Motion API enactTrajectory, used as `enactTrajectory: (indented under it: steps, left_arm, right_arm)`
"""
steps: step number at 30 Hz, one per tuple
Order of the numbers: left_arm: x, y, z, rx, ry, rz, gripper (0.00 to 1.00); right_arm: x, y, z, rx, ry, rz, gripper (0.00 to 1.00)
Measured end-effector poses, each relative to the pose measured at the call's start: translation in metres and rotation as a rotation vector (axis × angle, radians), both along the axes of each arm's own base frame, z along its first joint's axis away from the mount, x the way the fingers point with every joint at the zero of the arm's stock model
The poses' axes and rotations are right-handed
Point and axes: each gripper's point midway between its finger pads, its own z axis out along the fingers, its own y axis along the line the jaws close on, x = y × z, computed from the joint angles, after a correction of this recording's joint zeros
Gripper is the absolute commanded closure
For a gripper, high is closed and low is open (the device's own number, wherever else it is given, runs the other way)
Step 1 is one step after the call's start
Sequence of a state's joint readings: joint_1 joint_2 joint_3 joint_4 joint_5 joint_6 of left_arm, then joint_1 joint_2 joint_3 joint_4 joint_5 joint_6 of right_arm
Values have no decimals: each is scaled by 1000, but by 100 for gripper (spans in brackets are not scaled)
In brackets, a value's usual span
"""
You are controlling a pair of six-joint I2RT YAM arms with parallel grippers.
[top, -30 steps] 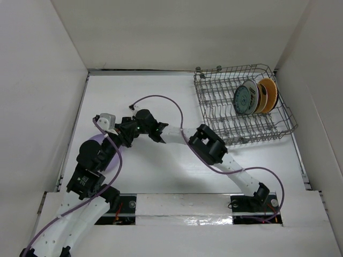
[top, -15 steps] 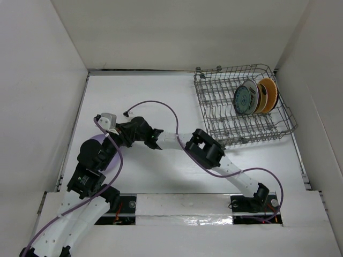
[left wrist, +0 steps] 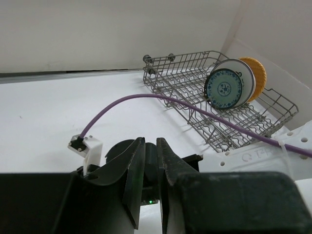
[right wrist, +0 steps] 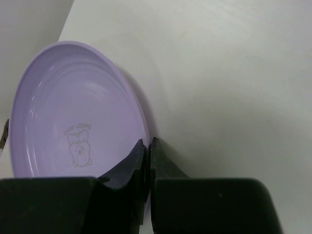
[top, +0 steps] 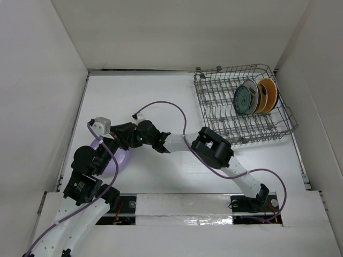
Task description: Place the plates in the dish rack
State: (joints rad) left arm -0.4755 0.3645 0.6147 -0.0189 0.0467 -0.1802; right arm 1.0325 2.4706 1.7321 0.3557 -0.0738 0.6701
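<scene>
right gripper (right wrist: 147, 142): fingers pinched almost together on the near rim of the lavender plate (right wrist: 73, 122).
left gripper (left wrist: 150, 141): only a thin slit between its fingers, with nothing seen in it.
lavender plate: on the left side of the table (top: 161, 96), partly under the left arm (top: 88, 160), well apart from the rack.
dish rack (top: 214, 91): far right corner, set at an angle.
in the rack: teal patterned plate (top: 244, 99), white plate (left wrist: 249, 78) and orange-tan plate (top: 269, 93), standing on edge side by side.
</scene>
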Motion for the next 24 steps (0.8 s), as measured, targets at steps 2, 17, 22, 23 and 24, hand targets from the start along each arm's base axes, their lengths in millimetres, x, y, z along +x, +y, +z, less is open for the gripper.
enactTrajectory:
  steps: [2, 17, 22, 23, 24]
  left_arm:
    - [-2, 0, 2, -3, -8, -6, 87]
    - [-23, 1, 20, -37, -86, -55, 86]
    - [-35, 4, 32, -65, -136, -69, 85]
    - [-38, 5, 34, -69, -144, -75, 85]
    - [-41, 5, 36, -74, -153, -80, 85]
  right_arm:
    - [2, -12, 2, -13, -8, -18, 100]
    - [140, -243, 177, -57, -341, -534, 100]
    - [159, -362, 256, -163, -518, -832, 100]
    - [161, -386, 267, -205, -547, -893, 100]
    - [161, -407, 275, -247, -569, -953, 100]
